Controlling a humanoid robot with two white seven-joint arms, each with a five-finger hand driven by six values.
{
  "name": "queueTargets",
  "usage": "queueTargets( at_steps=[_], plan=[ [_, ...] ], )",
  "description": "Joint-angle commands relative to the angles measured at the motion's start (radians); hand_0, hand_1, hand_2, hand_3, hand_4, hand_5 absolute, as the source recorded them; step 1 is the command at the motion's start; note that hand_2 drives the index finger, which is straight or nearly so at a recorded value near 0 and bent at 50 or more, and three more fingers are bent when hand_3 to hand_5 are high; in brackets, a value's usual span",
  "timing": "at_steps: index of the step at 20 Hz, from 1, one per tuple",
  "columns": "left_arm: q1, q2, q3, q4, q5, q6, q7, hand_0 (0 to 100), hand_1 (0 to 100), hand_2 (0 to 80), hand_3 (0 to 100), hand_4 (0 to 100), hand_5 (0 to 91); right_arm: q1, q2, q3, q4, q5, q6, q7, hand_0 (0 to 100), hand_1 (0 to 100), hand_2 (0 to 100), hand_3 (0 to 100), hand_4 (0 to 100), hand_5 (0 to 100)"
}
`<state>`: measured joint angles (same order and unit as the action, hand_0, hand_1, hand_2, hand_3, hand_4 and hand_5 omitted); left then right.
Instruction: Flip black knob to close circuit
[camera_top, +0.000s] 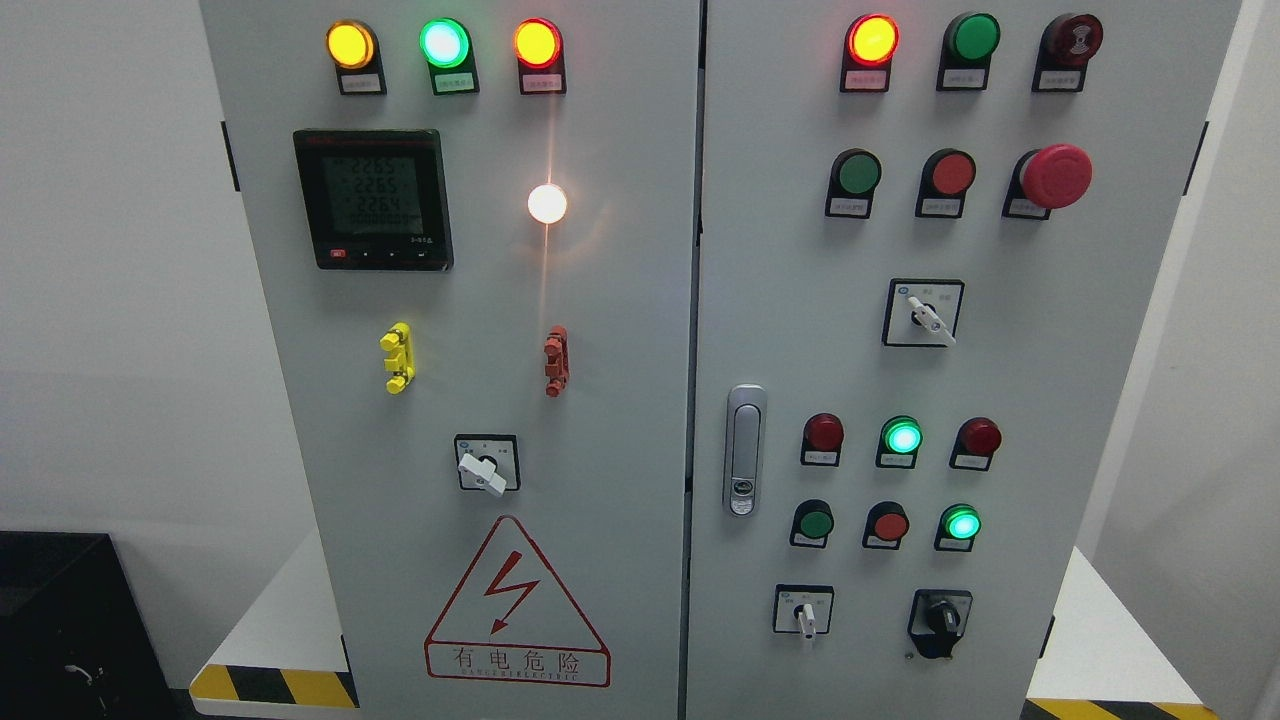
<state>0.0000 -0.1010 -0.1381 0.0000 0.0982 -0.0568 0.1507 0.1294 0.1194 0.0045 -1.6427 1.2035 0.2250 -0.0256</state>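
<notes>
The black knob (940, 620) sits at the lower right of the right door of a grey electrical cabinet (620, 350). Its handle points roughly straight up and down on a black base plate. Neither of my hands nor any arm shows in the head view.
White-handled rotary switches sit at the lower left of the right door (805, 612), higher up on it (925, 315) and on the left door (486, 465). Lit lamps, push buttons, a red emergency stop (1052, 176), a door latch (742, 450) and a meter (372, 198) fill the panels. A black box (60, 620) stands at the lower left.
</notes>
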Motion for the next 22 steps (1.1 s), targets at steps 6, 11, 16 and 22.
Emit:
queueTargets(
  at_steps=[6,11,16,22],
  plan=[
    [0.023,0.0,0.0,-0.029,0.0,0.0,0.0,12,56,0.0,0,0,0.0,-0.091,0.008,-0.049,-0.057,0.064,0.08,0.066,0,0,93,100,95,92],
    [0.023,0.0,0.0,-0.029,0.0,0.0,0.0,12,56,0.0,0,0,0.0,-0.096,0.008,-0.063,-0.103,0.087,0.103,0.095,0,0,93,100,95,93],
    [0.023,0.0,0.0,-0.029,0.0,0.0,0.0,12,56,0.0,0,0,0.0,-0.132,0.008,-0.07,-0.115,0.1,0.129,0.125,0,0,93,100,95,93],
    [0.023,0.0,0.0,-0.029,0.0,0.0,0.0,12,56,0.0,0,0,0.0,-0.172,0.009,-0.096,-0.112,0.102,0.131,0.144,0,0,93,100,95,93]
  ],
)
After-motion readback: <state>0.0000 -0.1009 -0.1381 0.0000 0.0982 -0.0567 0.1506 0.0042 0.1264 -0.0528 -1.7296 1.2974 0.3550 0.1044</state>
